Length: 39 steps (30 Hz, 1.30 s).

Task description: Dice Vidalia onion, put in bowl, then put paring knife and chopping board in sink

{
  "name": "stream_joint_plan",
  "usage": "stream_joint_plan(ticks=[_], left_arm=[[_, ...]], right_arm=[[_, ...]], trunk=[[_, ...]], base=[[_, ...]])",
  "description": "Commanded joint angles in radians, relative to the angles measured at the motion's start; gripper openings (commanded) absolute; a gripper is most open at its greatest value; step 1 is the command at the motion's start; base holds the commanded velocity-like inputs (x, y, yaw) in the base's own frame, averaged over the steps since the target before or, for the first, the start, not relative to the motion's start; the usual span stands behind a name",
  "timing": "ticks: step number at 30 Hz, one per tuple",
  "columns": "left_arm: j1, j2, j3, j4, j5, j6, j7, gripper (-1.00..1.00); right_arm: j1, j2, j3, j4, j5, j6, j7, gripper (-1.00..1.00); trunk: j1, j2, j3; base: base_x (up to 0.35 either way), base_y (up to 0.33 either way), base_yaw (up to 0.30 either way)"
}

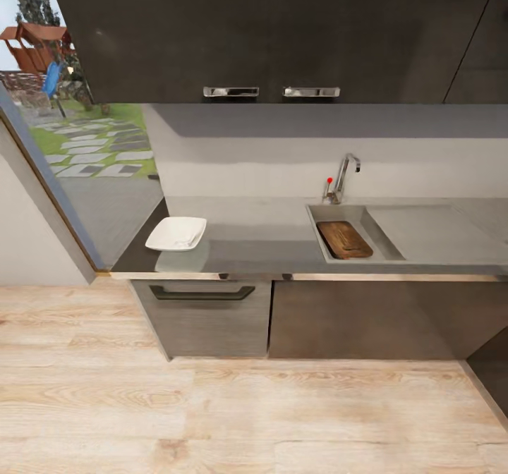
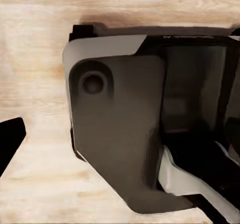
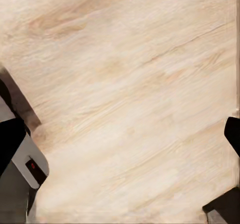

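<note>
- Countertop [image 1: 282, 252] runs across the head view as a glossy dark-grey surface with a thin pale edge; dark grey lower cabinets [image 1: 204, 319] sit beneath it and glossy black upper cabinets [image 1: 268, 29] with two chrome handles hang above.
- The sink [image 1: 339, 213] is set into the surface toward the right; its flat drainboard [image 1: 437, 231] extends further right, and the chrome tap [image 1: 344, 174] with a red dot stands at the back edge.
- The chopping board [image 1: 344, 240] lies flat inside the sink basin, dark brown with visible grain; its long side runs roughly front to back, slightly angled.
- The bowl [image 1: 176, 233] sits on the surface well to the left of the sink, near the end by the window [image 1: 77, 128]; it is white, shallow and square with rounded corners; whether anything is in it is too small to tell.
- Onion and paring knife cannot be made out.
- Pale wood-plank floor [image 1: 233, 417] spreads in front of the cabinets.
- The left wrist view looks down at the floor [image 2: 35, 84] past a large dark and white part of the robot's body [image 2: 120, 144]; the state of the left jaws cannot be told.
- The right wrist view shows the floor planks [image 3: 130, 94] with dark and white robot parts [image 3: 20, 159] at the edges; the right jaws' state cannot be told either.
</note>
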Motion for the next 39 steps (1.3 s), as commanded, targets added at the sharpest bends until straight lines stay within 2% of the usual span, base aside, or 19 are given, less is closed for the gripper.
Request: stream_joint_plan(ticks=[1,2,6,10,12,13,14,15,17,20,21,24,29,30,32,39], left_arm=[[0.027,0.006,0.000,0.001,0.004,0.006,0.032,1.00],[0.041,0.009,0.000,0.002,0.004,0.006,0.044,1.00],[0.101,0.034,0.001,0.005,0.004,0.014,0.090,1.00],[0.152,0.043,0.001,0.005,0.004,0.029,0.124,1.00],[0.170,0.046,0.001,0.005,0.004,0.031,0.137,1.00],[0.197,0.049,0.001,0.005,0.004,0.033,0.150,1.00],[0.207,0.049,0.001,0.005,0.004,0.034,0.152,1.00],[0.269,0.043,0.001,0.005,0.004,0.033,0.160,1.00],[0.284,0.039,0.002,0.005,0.004,0.032,0.161,1.00],[0.322,0.018,0.002,0.005,0.004,0.031,0.163,1.00],[0.346,0.002,0.002,0.005,0.004,0.030,0.164,1.00],[0.352,-0.009,0.003,0.003,0.004,0.020,0.165,1.00],[0.355,-0.016,0.002,0.002,0.003,-0.039,0.165,1.00],[0.355,-0.017,0.003,0.001,0.003,-0.070,0.164,1.00],[0.355,-0.017,0.002,-0.001,0.003,-0.081,0.163,1.00],[0.355,-0.017,0.002,-0.005,0.002,-0.113,0.162,1.00]], right_arm=[[0.035,0.018,0.009,0.004,-0.008,0.000,-0.015,1.00],[0.054,0.026,0.010,0.005,-0.008,-0.001,-0.026,1.00],[0.184,0.090,0.010,0.007,-0.008,-0.006,-0.087,1.00],[0.260,0.129,0.010,0.008,-0.007,-0.018,-0.098,1.00],[0.278,0.143,0.010,0.008,-0.007,-0.021,-0.100,1.00],[0.304,0.163,0.010,0.008,-0.007,-0.024,-0.103,1.00],[0.313,0.169,0.010,0.008,-0.008,-0.025,-0.104,1.00],[0.367,0.191,0.010,0.008,-0.008,-0.028,-0.106,1.00],[0.379,0.195,0.010,0.008,-0.008,-0.030,-0.106,1.00],[0.395,0.199,0.010,0.008,-0.008,-0.032,-0.106,1.00],[0.403,0.200,0.011,0.007,-0.008,-0.046,-0.105,1.00],[0.405,0.199,0.012,0.005,-0.008,-0.061,-0.105,1.00],[0.406,0.204,0.003,0.002,-0.011,-0.111,-0.103,1.00],[0.406,0.217,0.001,0.001,-0.012,-0.164,-0.102,1.00],[0.406,0.223,0.001,-0.001,-0.012,-0.212,-0.102,1.00],[0.406,0.226,0.001,-0.003,-0.012,-0.249,-0.102,1.00]], trunk=[[0.001,-0.002,-0.001],[0.001,-0.002,-0.001],[0.001,-0.002,-0.001],[0.001,-0.002,-0.001],[0.001,-0.002,-0.001],[0.001,-0.002,-0.001],[0.001,-0.002,-0.001],[0.001,-0.002,-0.001],[0.001,-0.002,-0.001],[0.001,-0.002,-0.001],[0.001,-0.002,-0.001],[0.001,-0.002,-0.001],[0.001,-0.002,-0.001],[0.001,-0.002,-0.001],[0.001,-0.002,-0.001],[0.001,-0.002,-0.001]], base=[[0.000,0.000,0.000],[0.000,0.000,0.000],[0.000,0.000,0.000],[0.000,0.000,0.000],[0.000,0.000,0.000],[0.000,0.000,0.000],[0.000,0.000,0.000],[0.000,0.000,0.000],[0.000,0.000,0.000],[0.000,0.000,0.000],[0.000,0.000,0.000],[0.000,0.000,0.000],[0.000,0.000,0.000],[0.000,0.000,0.000],[0.000,0.000,0.000],[0.000,0.000,0.000]])
